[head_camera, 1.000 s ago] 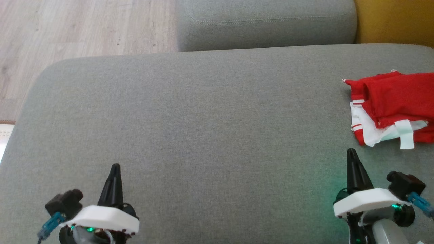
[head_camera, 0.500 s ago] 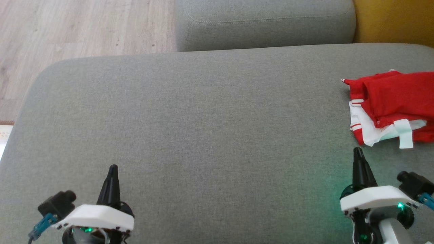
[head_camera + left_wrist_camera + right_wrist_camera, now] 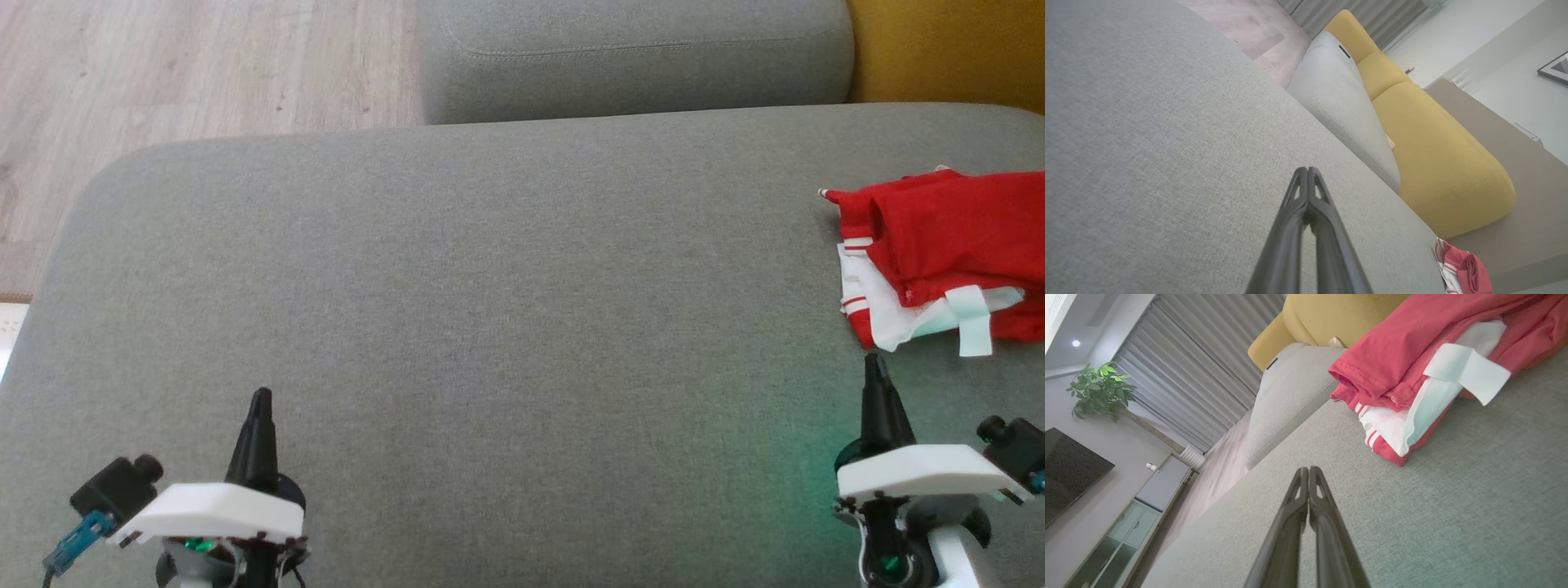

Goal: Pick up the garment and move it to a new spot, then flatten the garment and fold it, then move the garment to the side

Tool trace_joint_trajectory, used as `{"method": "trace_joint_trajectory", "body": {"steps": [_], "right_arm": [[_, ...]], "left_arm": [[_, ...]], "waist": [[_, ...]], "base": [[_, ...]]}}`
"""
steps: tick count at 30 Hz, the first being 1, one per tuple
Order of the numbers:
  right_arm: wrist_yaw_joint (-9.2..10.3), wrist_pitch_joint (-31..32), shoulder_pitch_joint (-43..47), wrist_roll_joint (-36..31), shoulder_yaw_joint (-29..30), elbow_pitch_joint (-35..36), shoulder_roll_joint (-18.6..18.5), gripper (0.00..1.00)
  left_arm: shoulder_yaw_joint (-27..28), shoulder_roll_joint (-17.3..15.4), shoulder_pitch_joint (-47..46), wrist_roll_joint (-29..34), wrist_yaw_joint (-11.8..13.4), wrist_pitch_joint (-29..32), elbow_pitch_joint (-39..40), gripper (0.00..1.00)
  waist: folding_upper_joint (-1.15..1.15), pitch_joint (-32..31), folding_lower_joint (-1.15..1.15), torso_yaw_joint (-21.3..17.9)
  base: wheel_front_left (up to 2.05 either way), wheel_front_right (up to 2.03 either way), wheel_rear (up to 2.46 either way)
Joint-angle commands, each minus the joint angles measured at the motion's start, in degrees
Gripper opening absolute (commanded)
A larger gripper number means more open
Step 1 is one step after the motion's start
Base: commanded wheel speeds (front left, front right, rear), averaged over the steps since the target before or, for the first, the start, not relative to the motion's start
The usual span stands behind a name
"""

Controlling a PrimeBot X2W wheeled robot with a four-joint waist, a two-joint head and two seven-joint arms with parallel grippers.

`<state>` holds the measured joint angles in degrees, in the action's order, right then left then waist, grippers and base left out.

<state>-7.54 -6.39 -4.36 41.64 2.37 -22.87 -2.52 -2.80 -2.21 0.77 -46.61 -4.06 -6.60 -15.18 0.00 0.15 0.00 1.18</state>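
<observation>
The garment is red with white panels and stripes, folded in a loose stack at the right edge of the grey sofa cushion. It shows close up in the right wrist view and small at the bottom right of the left wrist view. My right gripper is shut with nothing in it, its tip just short of the garment's near edge. Over bare cushion at the lower left, my left gripper is shut and holds nothing. Closed fingertips show in both wrist views.
A second grey cushion lies beyond the main one, with a yellow cushion to its right. Wood floor runs past the cushion's far left edge. A plant, curtains and a cabinet stand in the room behind.
My right gripper has slid right and toward the garment. My left gripper has drifted slightly left. The garment has not moved.
</observation>
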Motion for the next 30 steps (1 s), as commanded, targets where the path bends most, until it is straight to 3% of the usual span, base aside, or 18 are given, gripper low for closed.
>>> {"method": "trace_joint_trajectory", "body": {"steps": [1, 30], "right_arm": [[0.02, 0.35, -2.46, 1.5, -0.05, 2.37, -0.17, 0.0], [0.03, 5.13, -2.22, 20.19, 1.55, 4.84, -0.24, 0.0]], "left_arm": [[1.46, -0.33, -3.08, -1.27, -0.56, 0.26, 1.64, 0.0], [4.46, -0.46, -4.57, -18.16, -1.65, 5.15, 1.44, 0.0]], "waist": [[0.0, 0.0, 0.0, -0.01], [0.0, 0.01, 0.0, -0.46]], "base": [[0.0, 0.0, 0.0], [0.0, 0.0, 0.0]]}}
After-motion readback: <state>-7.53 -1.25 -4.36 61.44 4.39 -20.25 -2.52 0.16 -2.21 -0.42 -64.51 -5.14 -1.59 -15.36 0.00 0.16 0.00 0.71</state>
